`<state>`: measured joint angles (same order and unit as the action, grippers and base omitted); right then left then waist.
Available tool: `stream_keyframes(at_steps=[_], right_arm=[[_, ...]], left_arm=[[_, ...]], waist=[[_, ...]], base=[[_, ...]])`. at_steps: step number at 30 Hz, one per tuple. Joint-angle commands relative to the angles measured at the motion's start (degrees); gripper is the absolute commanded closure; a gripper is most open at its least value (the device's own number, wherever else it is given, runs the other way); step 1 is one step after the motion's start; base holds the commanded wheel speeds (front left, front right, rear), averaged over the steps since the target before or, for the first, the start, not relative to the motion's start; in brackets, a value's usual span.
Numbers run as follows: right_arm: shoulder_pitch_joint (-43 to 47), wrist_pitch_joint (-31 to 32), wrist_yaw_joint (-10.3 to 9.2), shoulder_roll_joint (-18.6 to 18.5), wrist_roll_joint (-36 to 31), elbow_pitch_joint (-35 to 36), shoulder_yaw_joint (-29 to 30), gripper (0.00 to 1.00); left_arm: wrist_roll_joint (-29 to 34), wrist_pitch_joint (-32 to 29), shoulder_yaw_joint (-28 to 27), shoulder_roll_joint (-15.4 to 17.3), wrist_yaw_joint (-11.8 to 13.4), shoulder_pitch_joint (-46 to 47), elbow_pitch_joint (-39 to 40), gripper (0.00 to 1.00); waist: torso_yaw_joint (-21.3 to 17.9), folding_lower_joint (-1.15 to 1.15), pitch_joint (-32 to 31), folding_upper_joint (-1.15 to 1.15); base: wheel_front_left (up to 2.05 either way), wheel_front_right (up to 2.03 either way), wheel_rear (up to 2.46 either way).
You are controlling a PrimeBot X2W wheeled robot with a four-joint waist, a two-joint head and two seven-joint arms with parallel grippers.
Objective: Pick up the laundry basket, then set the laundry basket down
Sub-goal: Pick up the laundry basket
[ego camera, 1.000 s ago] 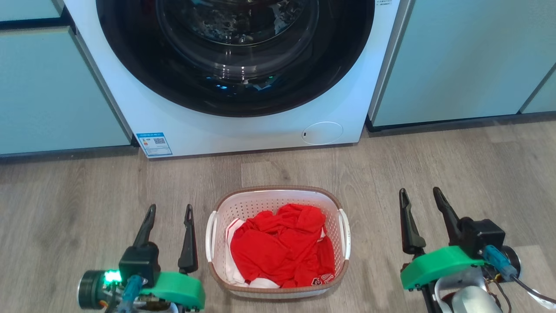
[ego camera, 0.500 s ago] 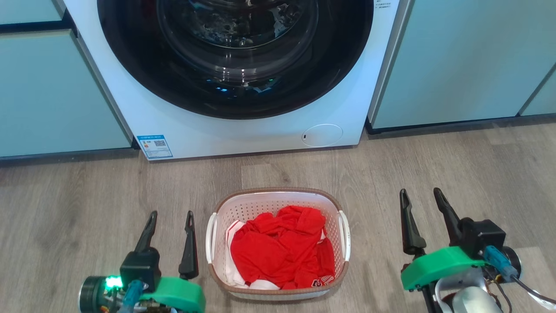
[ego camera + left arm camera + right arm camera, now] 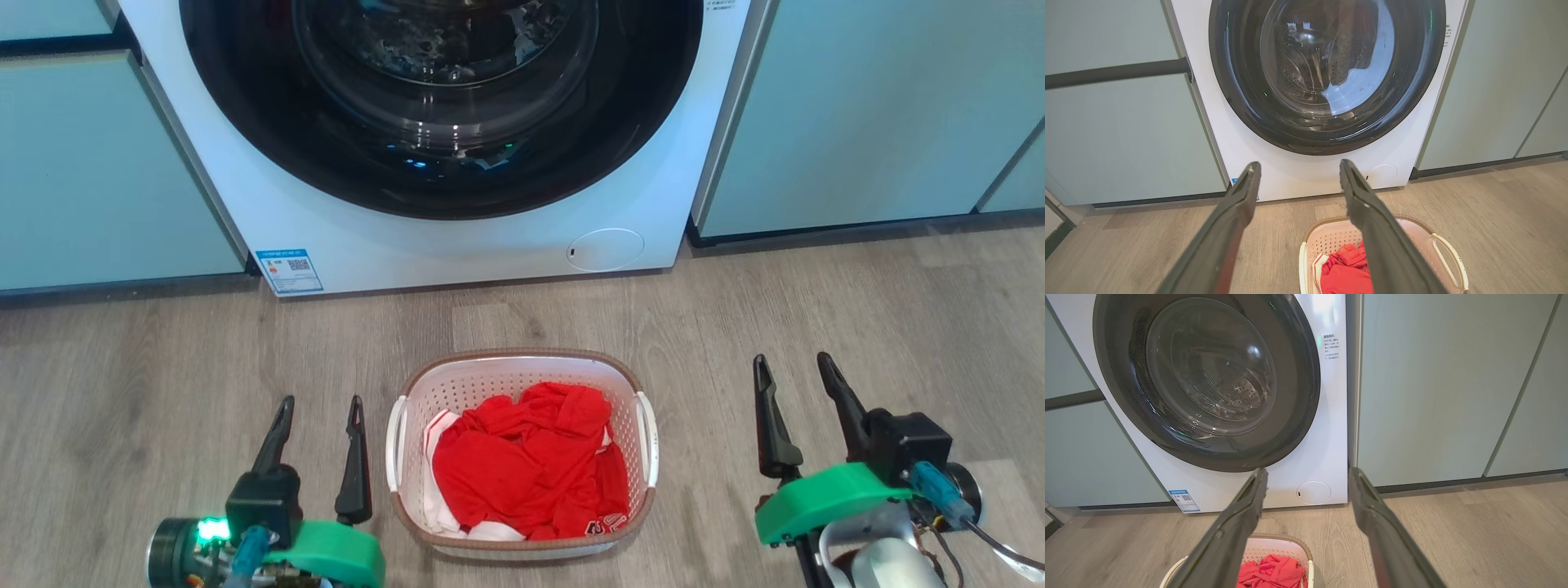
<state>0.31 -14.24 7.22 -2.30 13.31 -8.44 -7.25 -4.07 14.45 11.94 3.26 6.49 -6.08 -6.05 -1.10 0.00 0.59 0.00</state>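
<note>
The laundry basket (image 3: 514,357) sits on the wooden floor (image 3: 163,367) between the two grippers, not yet lifted. The main hazard, as I judge it, is uneven reach. The left gripper (image 3: 320,402) stands just beside the left handle (image 3: 395,441), while the right gripper (image 3: 790,359) is well apart from the right handle (image 3: 651,441). Both have their fingers spread wide and hold nothing. If one side catches or rises first, so light a basket may slide, tilt and spill. The handles are thin loops lying close to the wall, so a finger could slip off one or snag the cloth.

The basket is a small oval of white perforated plastic with a brown woven-look rim. Red clothes (image 3: 526,465) are heaped inside, with some white cloth at the edge. Beyond it stands a front-loading washing machine (image 3: 457,245), door shut, flanked by pale green cabinets (image 3: 857,122).
</note>
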Motion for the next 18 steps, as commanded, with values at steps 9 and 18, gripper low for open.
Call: stream_keyframes(at_steps=[9, 18], right_arm=[[-2.52, -0.75, 0.26, -0.58, -0.81, 1.42, -0.69, 0.00], [-7.85, -0.76, 0.26, -0.58, -1.02, -1.06, 0.17, 0.00]], left_arm=[[0.13, 0.55, -2.19, -0.37, -0.10, 3.19, 1.79, 0.00], [-1.10, 0.55, -1.15, -0.37, -0.37, 9.24, -1.98, 0.00]], waist=[[0.19, 0.00, 2.92, 0.00], [0.93, 0.00, 12.37, 0.00]], base=[[0.00, 0.00, 0.00], [0.00, 0.00, 0.00]])
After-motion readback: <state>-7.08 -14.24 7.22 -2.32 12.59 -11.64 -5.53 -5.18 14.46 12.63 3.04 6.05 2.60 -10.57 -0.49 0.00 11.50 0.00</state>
